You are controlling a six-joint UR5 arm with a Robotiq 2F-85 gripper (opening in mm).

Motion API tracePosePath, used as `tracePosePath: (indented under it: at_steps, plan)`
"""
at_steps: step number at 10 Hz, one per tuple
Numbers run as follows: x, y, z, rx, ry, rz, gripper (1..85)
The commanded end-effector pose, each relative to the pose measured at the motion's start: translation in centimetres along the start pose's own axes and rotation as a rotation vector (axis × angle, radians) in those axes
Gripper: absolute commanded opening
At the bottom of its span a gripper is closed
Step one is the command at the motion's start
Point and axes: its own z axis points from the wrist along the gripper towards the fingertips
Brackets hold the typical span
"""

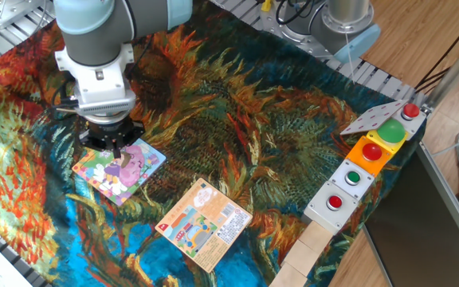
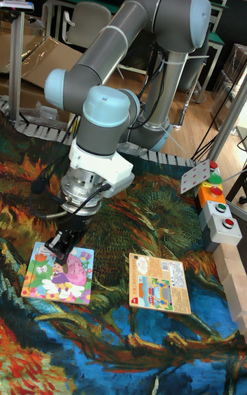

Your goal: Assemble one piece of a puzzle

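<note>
1. One arm works at the table, and we see its gripper (image 1: 116,146) hanging over the far edge of the puzzle (image 1: 119,169), a little above the board.
2. The fingers are closed, not spread: in the fixed view the dark wrist covers them, but in the tall fixed view the gripper (image 2: 60,247) shows only as dark, narrow fingers close to each other.
3. We cannot clearly make out the piece. A small pink-lilac spot sits at the fingertips in the fixed view, but it blends with the pink picture on the board, so we cannot say if the piece is held or already lying in the board.
4. The puzzle (image 2: 57,273) lies flat on the painted cloth (image 1: 277,135), at the near left part of the table. Its far edge is partly hidden behind the gripper.
5. Beside it, to the right and apart from it, lies an orange-peach card (image 1: 205,224), also flat, with small print that we cannot read.
6. At the right edge of the table stands a row of button boxes (image 1: 355,175) with red and green buttons; a grey plate (image 1: 373,117) leans at the far end.
7. The upper part of the arm is cut off in the fixed view.
</note>
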Motion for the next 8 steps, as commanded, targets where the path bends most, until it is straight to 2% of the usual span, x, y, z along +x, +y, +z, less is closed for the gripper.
tracePosePath:
  at_steps: [1, 4, 8]
  plan:
    - [-0.90, -0.73, 0.62, 0.011, -0.017, -0.010, 1.3]
    - [-1.45, -0.57, 0.77, 0.006, -0.023, -0.005, 1.3]
    - [-1.41, -0.32, 0.76, 0.009, -0.018, -0.006, 1.3]
